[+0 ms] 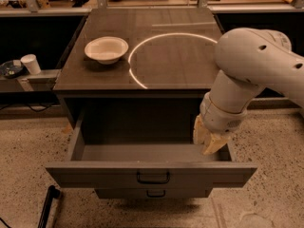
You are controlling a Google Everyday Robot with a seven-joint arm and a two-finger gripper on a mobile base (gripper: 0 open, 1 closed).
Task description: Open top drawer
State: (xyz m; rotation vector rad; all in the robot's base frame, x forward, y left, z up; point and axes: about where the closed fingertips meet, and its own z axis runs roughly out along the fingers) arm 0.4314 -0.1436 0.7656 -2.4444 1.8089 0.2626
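The top drawer [95,174] of the grey cabinet stands pulled far out toward me, and its inside is bare. Its small black handle [153,177] sits centred on the front. My gripper [207,137], beige-tipped on the white arm [251,65], hangs down inside the drawer at its right end, just behind the front panel and near the right wall. It holds nothing that I can see. A narrower drawer [153,193] shows just below, shut.
A white bowl [106,49] sits on the cabinet top [171,61] at the left, beside a bright ring of light. A white cup [31,63] stands on a low shelf at the far left. A black bar [46,206] lies on the speckled floor at lower left.
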